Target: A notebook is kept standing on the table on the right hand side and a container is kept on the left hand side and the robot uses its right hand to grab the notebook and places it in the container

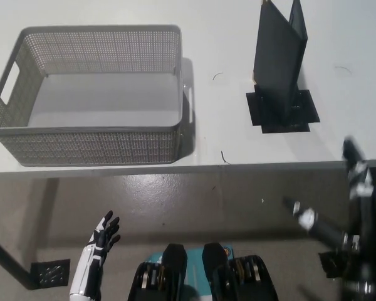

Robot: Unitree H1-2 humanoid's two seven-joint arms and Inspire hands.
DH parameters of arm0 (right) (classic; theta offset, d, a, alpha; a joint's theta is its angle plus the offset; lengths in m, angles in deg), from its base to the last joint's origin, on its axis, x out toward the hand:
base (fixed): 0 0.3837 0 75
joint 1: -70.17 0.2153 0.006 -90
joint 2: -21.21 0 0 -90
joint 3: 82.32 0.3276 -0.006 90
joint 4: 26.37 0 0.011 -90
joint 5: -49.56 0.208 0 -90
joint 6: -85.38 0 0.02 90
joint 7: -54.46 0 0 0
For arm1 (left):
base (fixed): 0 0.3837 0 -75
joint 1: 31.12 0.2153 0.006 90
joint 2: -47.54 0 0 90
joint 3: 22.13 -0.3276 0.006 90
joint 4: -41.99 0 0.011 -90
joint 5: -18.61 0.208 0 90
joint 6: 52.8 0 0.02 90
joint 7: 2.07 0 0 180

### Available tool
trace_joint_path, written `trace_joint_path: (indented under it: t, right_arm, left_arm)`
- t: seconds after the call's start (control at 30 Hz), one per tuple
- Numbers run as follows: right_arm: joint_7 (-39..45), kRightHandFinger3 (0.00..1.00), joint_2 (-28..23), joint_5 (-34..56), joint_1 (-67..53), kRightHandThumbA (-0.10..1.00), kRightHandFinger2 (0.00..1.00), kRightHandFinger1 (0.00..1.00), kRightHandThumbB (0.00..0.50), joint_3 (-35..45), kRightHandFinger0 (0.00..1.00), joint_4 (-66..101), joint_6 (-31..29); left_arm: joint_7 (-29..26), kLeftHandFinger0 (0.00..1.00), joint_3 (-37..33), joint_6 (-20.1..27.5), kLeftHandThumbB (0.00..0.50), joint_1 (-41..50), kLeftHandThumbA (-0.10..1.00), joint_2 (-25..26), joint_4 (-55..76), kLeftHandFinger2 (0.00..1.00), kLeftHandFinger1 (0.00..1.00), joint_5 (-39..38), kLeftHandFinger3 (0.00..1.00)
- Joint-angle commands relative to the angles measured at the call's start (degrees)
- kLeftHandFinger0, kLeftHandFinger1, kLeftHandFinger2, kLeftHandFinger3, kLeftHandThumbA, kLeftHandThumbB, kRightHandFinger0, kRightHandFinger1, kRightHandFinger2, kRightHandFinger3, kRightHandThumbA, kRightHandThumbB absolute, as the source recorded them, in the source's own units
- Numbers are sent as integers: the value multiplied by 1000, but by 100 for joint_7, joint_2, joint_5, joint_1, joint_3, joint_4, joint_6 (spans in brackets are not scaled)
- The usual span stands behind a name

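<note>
The notebook stands upright on the bench at the right, its covers splayed into a V, its foot on a dark square mat. The basket sits well apart from it on the left, with nothing inside. Nothing has been grasped yet.

The right hand is low at the right edge, about level with the bench's front edge and near the mat's corner, blurred. 2 of its fingers are spread, 1 reaching toward the bench and 1 out to the side, and it holds nothing. The left hand rests below the bench at lower left, fingers apart, also holding nothing.

Risks from here, as I judge them:

1. Toppling. The notebook balances only on its bottom edges. A finger that brushes a cover before the hand closes would likely tip it back or sideways.
2. Clipping the bench. The hand sits close to the front edge, so a rise that is too shallow could knock the edge or drag the mat, taking the notebook with it.
3. Poor grip. Closing on only 1 splayed cover could let the notebook swing open or slide out. Pinching both covers together looks safer.
4. The carry. The path to the basket is long and leftward, and a tall notebook held low could strike the near rim or the right wall, shoving the light basket.
</note>
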Motion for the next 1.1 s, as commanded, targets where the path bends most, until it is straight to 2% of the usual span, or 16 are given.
trace_joint_path:
  t: [0.0, 0.1, 0.13, 0.23, 0.3, 0.37, 0.47, 0.73, 0.87, 0.93, 0.97, 1.0, 1.03, 1.07]
  right_arm:
    - [-208, 1000, 53, -165, 782, 1000, 1000, 1000, 399, 231, 1000, 55, 129]
    - [-252, 1000, 71, -143, 1210, 1000, 1000, 1000, 398, 321, 1000, -287, 226]
    - [-252, 1000, 83, -15, 1387, 1000, 1000, 1000, 377, 350, 1000, -481, 212]
    - [-280, 1000, 111, 1, 1701, 1000, 1000, 1000, 392, 435, 1000, -806, 393]
    - [-338, 1000, 69, -84, 1940, 1000, 1000, 1000, 368, 469, 1000, -1180, 409]
    - [-452, 1000, 9, -225, 2129, 1000, 1000, 1000, 365, 481, 1000, -1545, 310]
    - [-562, 1000, -31, -257, 2399, 1000, 1000, 1000, 394, 504, 1000, -2081, 302]
    - [-769, 1000, -131, -92, 3263, 1000, 1000, 1000, 389, 525, 1000, -3468, -184]
    - [-848, 1000, -172, 43, 3724, 993, 1000, 1000, 387, 568, 1000, -4271, -265]
    - [-823, 1000, -219, 163, 4056, 1000, 1000, 1000, 386, 617, 1000, -4751, -84]
    - [-788, 1000, -251, 313, 4275, 993, 1000, 1000, 397, 687, 1000, -5109, -119]
    - [-798, 1000, -257, 328, 4303, 991, 1000, 1000, 396, 696, 1000, -5182, -153]
    - [-791, 1000, -295, 423, 4568, 1000, 1000, 1000, 429, 769, 1000, -5565, -38]
    - [-778, 1000, -306, 460, 4654, 1000, 1000, 1000, 430, 791, 1000, -5709, -32]
  left_arm:
    - [-3, 1000, -16, 318, 271, -14, 1000, 12, 32, 1000, 1000, 28, 1000]
    - [-27, 1000, -11, 325, 269, 10, 1000, 9, 47, 1000, 1000, 64, 1000]
    - [-22, 1000, -5, 282, 278, 24, 1000, -3, 66, 1000, 1000, 40, 1000]
    - [13, 1000, -10, 336, 272, 15, 1000, 4, 31, 1000, 1000, 1, 1000]
    - [25, 1000, -24, 356, 265, 70, 1000, 12, 23, 1000, 1000, 16, 1000]
    - [23, 1000, -13, 387, 278, 70, 1000, 13, -9, 1000, 1000, -2, 1000]
    - [-5, 1000, -9, 431, 275, 89, 1000, 6, -11, 1000, 1000, 32, 1000]
    - [-13, 1000, -3, 505, 269, 63, 1000, -12, -77, 1000, 1000, 27, 1000]
    - [-75, 1000, -5, 561, 269, 104, 1000, -18, -98, 1000, 1000, 140, 1000]
    - [-60, 1000, 10, 585, 280, 88, 1000, -12, -109, 1000, 1000, 105, 1000]
    - [-84, 1000, 17, 594, 296, 86, 1000, -15, -115, 1000, 1000, 135, 1000]
    - [-80, 1000, 17, 598, 297, 86, 1000, -13, -124, 1000, 1000, 136, 1000]
    - [-88, 1000, 20, 565, 286, 97, 1000, -12, -96, 1000, 1000, 156, 1000]
    - [-84, 1000, 20, 561, 285, 101, 1000, -14, -95, 1000, 1000, 149, 1000]
